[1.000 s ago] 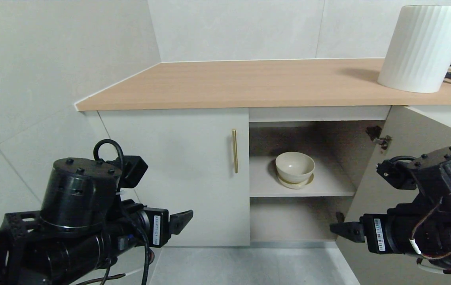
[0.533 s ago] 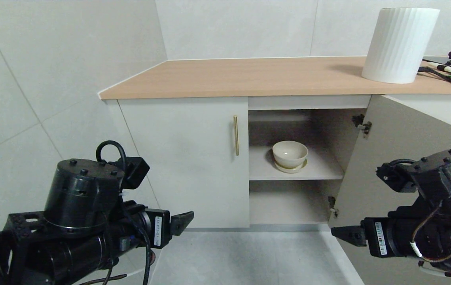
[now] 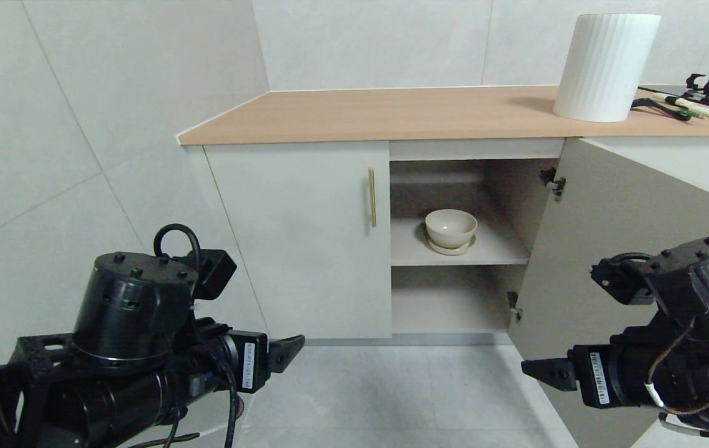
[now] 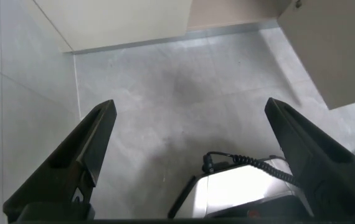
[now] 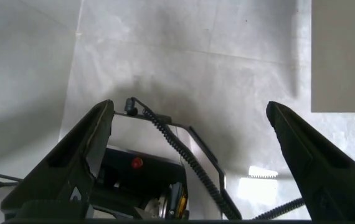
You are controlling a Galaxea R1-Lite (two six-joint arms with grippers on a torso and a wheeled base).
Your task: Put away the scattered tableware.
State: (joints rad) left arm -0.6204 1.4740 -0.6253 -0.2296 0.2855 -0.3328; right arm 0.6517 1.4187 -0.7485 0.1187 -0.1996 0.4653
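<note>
A cream bowl (image 3: 451,227) sits on a small plate (image 3: 451,247) on the middle shelf (image 3: 491,249) of the cabinet whose right door (image 3: 603,249) stands swung open. My left gripper (image 3: 289,350) hangs low at the left, well short of the cabinet, open and empty above the grey floor (image 4: 190,112). At the right, beside the open door, my right gripper (image 3: 538,368) is also open with nothing between its fingers (image 5: 84,155).
The cabinet's left door (image 3: 305,236) with a brass handle (image 3: 372,196) is closed. On the wooden countertop (image 3: 392,115) stand a white ribbed cylinder (image 3: 606,65) and some utensils (image 3: 696,102) at the far right. A tiled wall (image 3: 50,124) runs along the left.
The head camera has pulled back and the cabinet now looks smaller and farther off. Both arms keep their places in the picture, grippers still open.
</note>
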